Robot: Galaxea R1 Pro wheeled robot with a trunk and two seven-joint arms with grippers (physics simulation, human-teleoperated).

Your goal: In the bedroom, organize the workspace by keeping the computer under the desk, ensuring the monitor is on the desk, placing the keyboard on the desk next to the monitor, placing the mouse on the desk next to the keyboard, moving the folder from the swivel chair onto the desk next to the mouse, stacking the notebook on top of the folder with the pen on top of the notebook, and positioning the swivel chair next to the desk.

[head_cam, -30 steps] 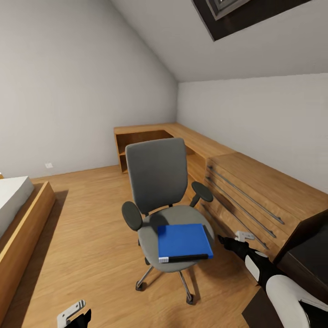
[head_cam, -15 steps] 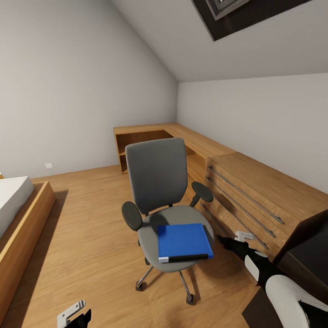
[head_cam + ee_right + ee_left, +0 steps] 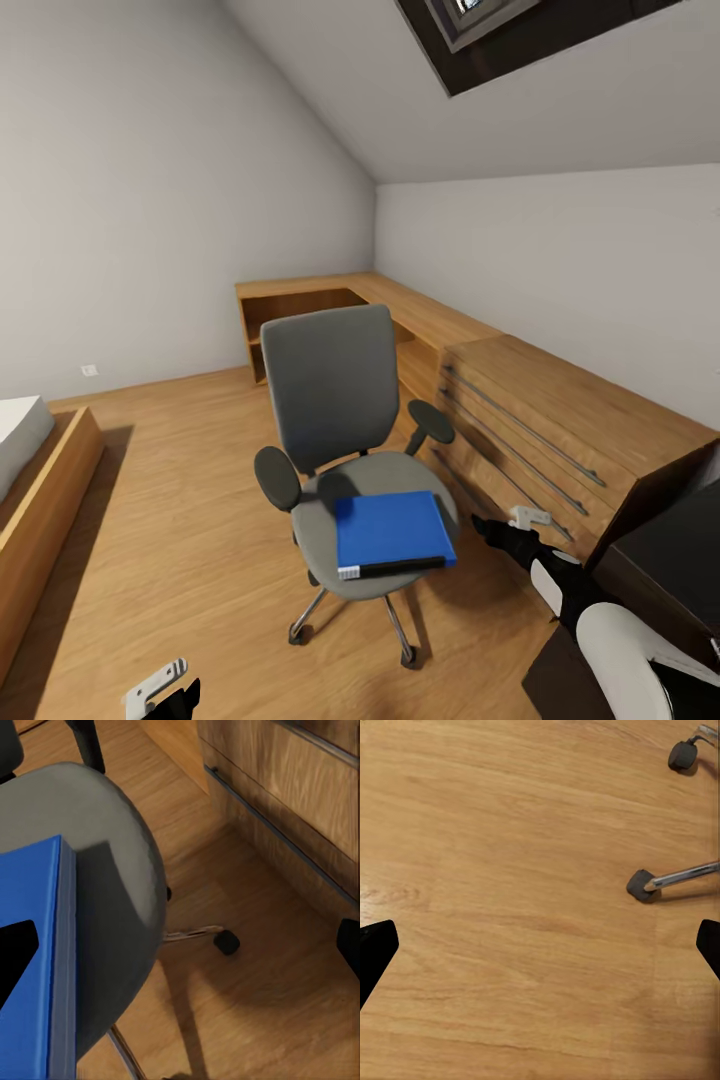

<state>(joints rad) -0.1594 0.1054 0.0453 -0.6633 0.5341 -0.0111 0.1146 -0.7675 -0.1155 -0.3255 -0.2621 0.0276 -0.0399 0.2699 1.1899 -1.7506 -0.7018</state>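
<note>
Right wrist view: right hand [image 3: 180,945] spread wide, holding nothing, fingertips [image 3: 15,945] dark at both edges, one over the blue folder [image 3: 30,967]. Left wrist view: left hand [image 3: 540,945] also spread wide, empty, above bare wood floor [image 3: 510,870] with two chair casters [image 3: 643,886] near. Head view: right hand [image 3: 520,525] sits just beside the chair [image 3: 345,440] seat, left hand [image 3: 160,690] low near the floor. One folder [image 3: 390,530] lies flat on the grey seat, dark spine toward the camera. One swivel chair, two armrests. Long wooden surface [image 3: 420,315] runs along the right wall into the corner; drawer unit [image 3: 550,430] with three long rails beside it. Bed [image 3: 30,470] at left. Skylight [image 3: 500,25] in sloped ceiling.
</note>
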